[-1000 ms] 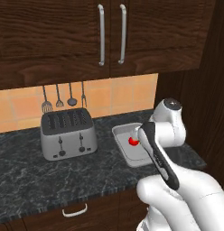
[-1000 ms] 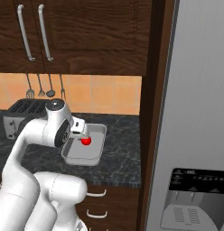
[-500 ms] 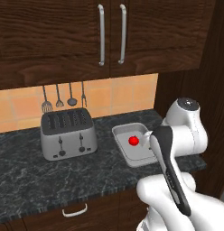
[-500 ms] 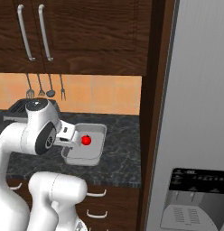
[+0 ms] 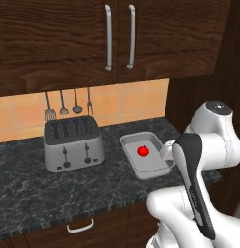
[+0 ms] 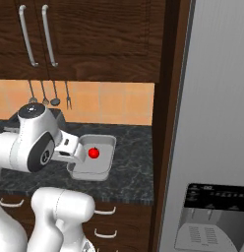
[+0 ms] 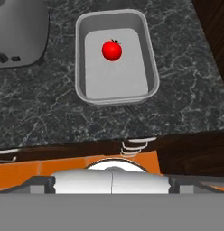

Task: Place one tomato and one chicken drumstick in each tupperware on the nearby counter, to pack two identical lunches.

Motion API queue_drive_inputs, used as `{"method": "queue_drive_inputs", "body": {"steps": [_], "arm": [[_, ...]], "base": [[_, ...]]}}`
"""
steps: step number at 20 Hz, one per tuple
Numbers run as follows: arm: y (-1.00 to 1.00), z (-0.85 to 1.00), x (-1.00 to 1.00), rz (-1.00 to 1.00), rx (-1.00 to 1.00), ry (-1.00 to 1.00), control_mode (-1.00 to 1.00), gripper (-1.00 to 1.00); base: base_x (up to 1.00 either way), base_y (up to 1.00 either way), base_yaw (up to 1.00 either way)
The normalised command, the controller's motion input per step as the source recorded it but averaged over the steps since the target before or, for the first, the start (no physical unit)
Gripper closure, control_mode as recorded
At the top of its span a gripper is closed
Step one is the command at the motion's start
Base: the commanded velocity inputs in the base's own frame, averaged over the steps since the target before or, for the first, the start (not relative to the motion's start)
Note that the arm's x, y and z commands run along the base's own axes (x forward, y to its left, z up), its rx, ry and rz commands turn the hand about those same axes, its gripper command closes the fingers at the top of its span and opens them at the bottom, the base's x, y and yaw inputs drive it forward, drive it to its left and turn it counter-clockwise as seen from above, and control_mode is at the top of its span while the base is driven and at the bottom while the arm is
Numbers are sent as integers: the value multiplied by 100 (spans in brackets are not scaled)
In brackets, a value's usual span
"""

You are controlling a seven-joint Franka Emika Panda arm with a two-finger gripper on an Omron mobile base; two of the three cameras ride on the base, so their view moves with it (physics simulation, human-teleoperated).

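One light-grey tupperware (image 5: 153, 169) (image 6: 105, 144) (image 7: 83, 54) stands on the black counter (image 5: 54, 189) (image 7: 50, 117), right of the toaster. A red tomato (image 5: 143, 151) (image 6: 93, 153) (image 7: 111, 50) lies inside it, toward the back. My gripper (image 5: 166, 151) (image 6: 72, 158) hovers by the tray's near right edge, above the counter's front, open and with nothing in it. In the hand view I look down on the tray from the front. The chicken drumstick is out of view.
A silver four-slot toaster (image 5: 73, 144) (image 7: 19, 31) stands left of the tray, with utensils (image 5: 68, 104) hanging on the tiled wall behind. Dark cabinets (image 5: 117, 38) hang overhead. A tall panel and a grey fridge (image 6: 212, 123) close off the right. Drawers (image 5: 81, 225) sit below.
My arm has swung back and to the right, away from above the tray, which now shows in full. The tomato stays in the tray. The gripper stays open.
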Motion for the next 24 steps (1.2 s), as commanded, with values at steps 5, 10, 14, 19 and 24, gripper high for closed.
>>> {"method": "queue_drive_inputs", "body": {"steps": [5, 10, 14, 19, 24], "arm": [[0, 0, 0, 0, 0, -1, -100, -100], [0, 0, -8, 0, 0, 0, 100, -100], [0, 0, 0, 0, 0, 0, 100, -100], [0, 0, 0, 0, 0, 0, 100, -100], [0, 0, 0, 0, 0, 0, 100, -100]], "base": [[0, 0, 0], [-39, -4, -1], [-100, -28, -5], [-71, -83, 1], [-12, -100, 4]]}}
